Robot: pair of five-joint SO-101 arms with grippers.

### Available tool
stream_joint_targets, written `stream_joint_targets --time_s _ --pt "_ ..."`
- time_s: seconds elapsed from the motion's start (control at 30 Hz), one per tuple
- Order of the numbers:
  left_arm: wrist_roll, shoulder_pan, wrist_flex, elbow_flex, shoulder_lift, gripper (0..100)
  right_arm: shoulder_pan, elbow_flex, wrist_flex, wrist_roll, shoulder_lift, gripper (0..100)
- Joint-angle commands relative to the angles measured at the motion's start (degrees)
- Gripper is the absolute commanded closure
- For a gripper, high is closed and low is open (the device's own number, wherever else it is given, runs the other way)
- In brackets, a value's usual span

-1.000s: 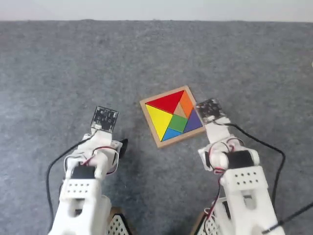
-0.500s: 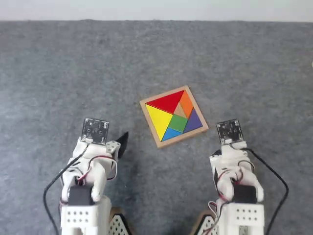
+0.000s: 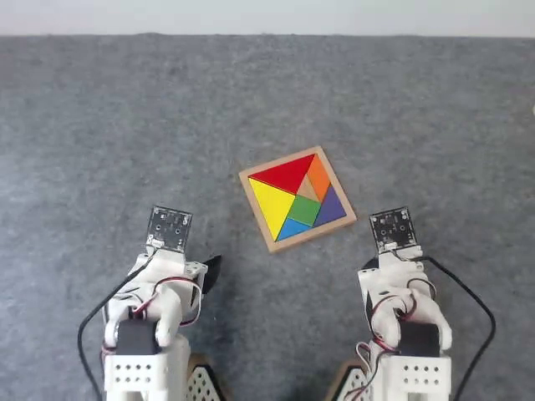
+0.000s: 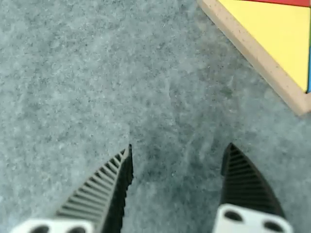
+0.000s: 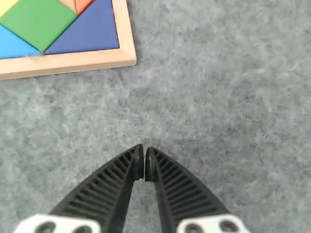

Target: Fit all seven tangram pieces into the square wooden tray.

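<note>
The square wooden tray (image 3: 257, 213) lies turned like a diamond on the grey felt table cover (image 3: 125, 109), and tangram pieces fill it edge to edge: a red triangle (image 3: 286, 174) and a yellow triangle (image 3: 272, 205) on the half nearer the left arm, with an orange piece (image 3: 318, 175), a pale tan triangle (image 3: 308, 190), a green square (image 3: 304, 209), a blue triangle (image 3: 292, 228) and a purple triangle (image 3: 332, 205) in the other half. The left gripper (image 4: 180, 147) hangs over bare felt near the tray's yellow-side edge, its jaws spread wide and holding nothing. The right gripper (image 5: 144, 149) hangs over the felt just off the tray's purple corner, fingertips pressed together, empty.
</note>
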Motion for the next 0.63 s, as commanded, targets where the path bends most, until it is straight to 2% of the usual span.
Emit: stream_joint_targets --time_s 0.0,0.6 --pt "0.9 0.1 0.4 -0.5 0.6 71 0.7 1.1 0.3 -0.4 0.8 95.8" --pt "0.9 0.1 0.4 -0.5 0.5 71 0.7 1.1 2.6 -0.3 0.7 95.7"
